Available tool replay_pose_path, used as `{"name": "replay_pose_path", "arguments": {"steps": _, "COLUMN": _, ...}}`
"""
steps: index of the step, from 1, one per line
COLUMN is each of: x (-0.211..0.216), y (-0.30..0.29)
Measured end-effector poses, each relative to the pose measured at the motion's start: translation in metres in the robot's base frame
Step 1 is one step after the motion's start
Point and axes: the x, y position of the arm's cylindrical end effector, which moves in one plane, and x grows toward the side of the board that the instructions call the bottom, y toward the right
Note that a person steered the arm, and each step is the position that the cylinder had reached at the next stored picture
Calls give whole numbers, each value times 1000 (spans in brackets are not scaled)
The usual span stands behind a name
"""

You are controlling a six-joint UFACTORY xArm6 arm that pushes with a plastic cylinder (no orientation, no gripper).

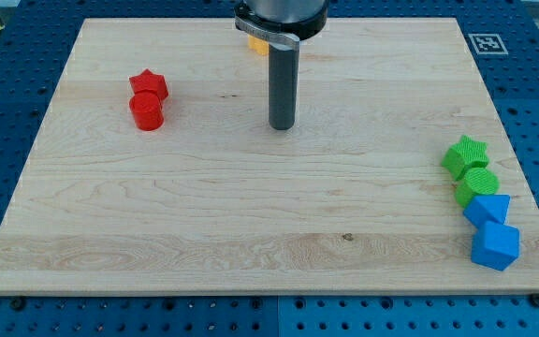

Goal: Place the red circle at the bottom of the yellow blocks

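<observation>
You see only a sliver of the yellow block [254,43] — the arm's body covers the rest, so its shape can't be told. The arm itself is cut off by the view's top.

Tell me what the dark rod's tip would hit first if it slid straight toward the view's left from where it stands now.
Probably the red circle block. My tip stands right of it at nearly the same height on the wooden board, nothing lying between. The red star block sits just above; depth is uncertain, so my tip might skim below the circle.

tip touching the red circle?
No: my tip stands on bare board well to the view's right of the red circle, which sits against the red star.
</observation>
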Motion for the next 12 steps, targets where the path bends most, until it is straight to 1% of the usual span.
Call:
{"name": "replay_pose_path", "arguments": {"steps": 1, "x": 16, "y": 0}}
{"name": "replay_pose_path", "arguments": {"steps": 2, "x": 58, "y": -8}}
{"name": "replay_pose_path", "arguments": {"steps": 3, "x": 86, "y": -48}}
{"name": "replay_pose_path", "arguments": {"steps": 4, "x": 83, "y": -129}}
{"name": "replay_pose_path", "arguments": {"steps": 5, "x": 53, "y": -203}}
{"name": "replay_pose_path", "arguments": {"steps": 6, "x": 15, "y": -249}}
{"name": "replay_pose_path", "arguments": {"steps": 7, "x": -20, "y": -268}}
{"name": "replay_pose_path", "arguments": {"steps": 8, "x": -33, "y": -247}}
{"name": "replay_pose_path", "arguments": {"steps": 9, "x": -34, "y": -211}}
{"name": "replay_pose_path", "arguments": {"steps": 10, "x": -30, "y": -194}}
{"name": "replay_pose_path", "arguments": {"steps": 12, "x": -10, "y": -196}}
